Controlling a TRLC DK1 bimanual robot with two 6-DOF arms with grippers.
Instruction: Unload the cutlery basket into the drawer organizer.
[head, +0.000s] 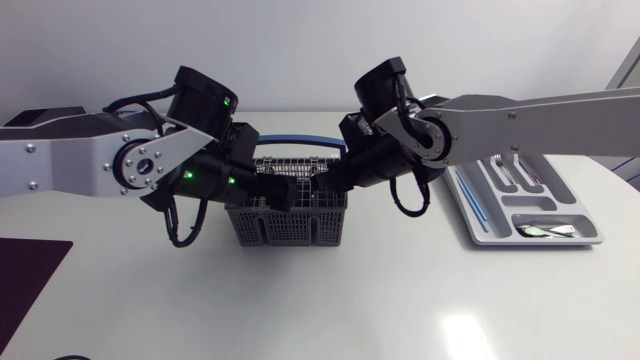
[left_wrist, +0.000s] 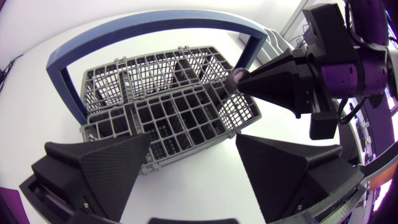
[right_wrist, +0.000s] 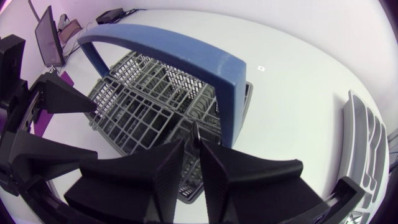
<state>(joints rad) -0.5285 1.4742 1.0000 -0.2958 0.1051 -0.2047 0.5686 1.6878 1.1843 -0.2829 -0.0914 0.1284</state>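
The grey wire cutlery basket (head: 290, 222) with a blue arched handle (head: 300, 146) stands mid-table. My right gripper (head: 323, 187) reaches down into its right-hand corner. In the right wrist view its fingers (right_wrist: 194, 140) are nearly together, pinching the thin top of a cutlery piece (right_wrist: 194, 129). That piece's rounded end (left_wrist: 236, 78) shows at the fingertips in the left wrist view. My left gripper (head: 267, 190) hovers at the basket's left side, open wide (left_wrist: 193, 142), with the basket (left_wrist: 161, 106) ahead of it and nothing between its fingers. The grey drawer organizer (head: 470, 205) lies to the right.
The organizer holds some cutlery in its compartments, and its edge (right_wrist: 367, 143) shows beside my right gripper. A dark mat (head: 25, 280) lies at the table's front left corner. Bare tabletop spreads in front of the basket.
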